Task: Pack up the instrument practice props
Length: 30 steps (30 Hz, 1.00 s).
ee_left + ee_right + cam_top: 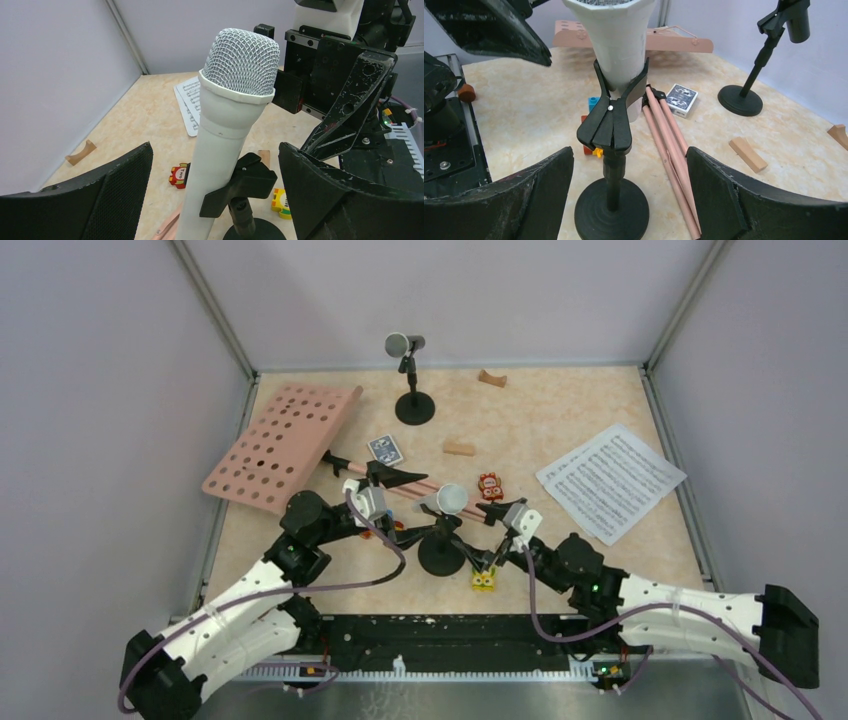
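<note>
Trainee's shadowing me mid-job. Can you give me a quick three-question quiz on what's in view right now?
1. True or false: the white microphone is clipped in a black round-based holder.
2. Seen from above, the sheet-music pages lie toward which side? A) the robot's right B) the robot's left C) dead centre
3. Fill in: the left gripper and right gripper flank that holder with jaws ____.
Key: 1 true; 2 A; 3 open.

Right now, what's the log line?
left gripper open, aimed at white microphone | right gripper open, aimed at its black holder | microphone clipped in holder | nothing gripped
</note>
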### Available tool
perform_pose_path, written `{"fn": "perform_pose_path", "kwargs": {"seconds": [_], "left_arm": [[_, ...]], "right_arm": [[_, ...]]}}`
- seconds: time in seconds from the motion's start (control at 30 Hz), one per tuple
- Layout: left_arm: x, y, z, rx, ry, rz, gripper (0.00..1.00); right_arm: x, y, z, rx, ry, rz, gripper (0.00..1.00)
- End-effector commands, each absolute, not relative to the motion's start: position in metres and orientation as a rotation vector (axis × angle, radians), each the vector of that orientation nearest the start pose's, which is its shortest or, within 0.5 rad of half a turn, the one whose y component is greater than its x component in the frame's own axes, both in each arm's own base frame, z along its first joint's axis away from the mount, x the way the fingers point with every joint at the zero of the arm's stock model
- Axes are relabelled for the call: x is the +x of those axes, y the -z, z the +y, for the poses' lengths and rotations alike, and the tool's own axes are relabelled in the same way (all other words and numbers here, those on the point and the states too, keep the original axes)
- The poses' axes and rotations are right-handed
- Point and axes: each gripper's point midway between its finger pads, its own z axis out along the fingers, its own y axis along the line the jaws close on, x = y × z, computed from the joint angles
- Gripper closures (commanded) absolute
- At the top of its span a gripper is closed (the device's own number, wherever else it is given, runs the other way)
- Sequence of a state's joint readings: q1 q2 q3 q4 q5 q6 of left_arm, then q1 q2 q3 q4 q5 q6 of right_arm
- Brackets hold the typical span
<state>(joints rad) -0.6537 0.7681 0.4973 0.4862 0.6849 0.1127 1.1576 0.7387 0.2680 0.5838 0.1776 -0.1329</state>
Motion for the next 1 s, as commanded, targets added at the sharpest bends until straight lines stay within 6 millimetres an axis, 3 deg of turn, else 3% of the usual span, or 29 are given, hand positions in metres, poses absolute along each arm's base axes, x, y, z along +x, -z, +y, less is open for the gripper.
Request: {"fn": "perform_pose_path", "kwargs": {"seconds": [0.0, 0.27, 0.47, 0.77, 0.83, 0.97], "left_arm": [[0.177, -0.324, -0.275, 0.991, 0.855, 0.946, 0.01], [0.18, -0.325, -0.296, 0.962, 0.848, 0.96, 0.16], [0.187, -0.321, -0.3, 0.971, 0.824, 0.98, 0.27], [0.19, -0.309, -0.302, 1.007, 0.806, 1.025, 0.44], [0.189, -0.307, -0.303, 1.024, 0.81, 1.028, 0.54], [0.187, -0.301, -0.304, 1.047, 0.818, 1.042, 0.9]], "right_arm": [[0.16, -0.232, 0.275, -0.731, -0.716, 1.264, 0.18], [0.164, -0.232, 0.266, -0.7, -0.678, 1.268, 0.17], [0.162, -0.23, 0.264, -0.71, -0.674, 1.27, 0.17], [0.161, -0.247, 0.268, -0.72, -0.672, 1.209, 0.16], [0.16, -0.25, 0.273, -0.73, -0.686, 1.198, 0.16], [0.16, -0.255, 0.282, -0.725, -0.701, 1.181, 0.16]]}}
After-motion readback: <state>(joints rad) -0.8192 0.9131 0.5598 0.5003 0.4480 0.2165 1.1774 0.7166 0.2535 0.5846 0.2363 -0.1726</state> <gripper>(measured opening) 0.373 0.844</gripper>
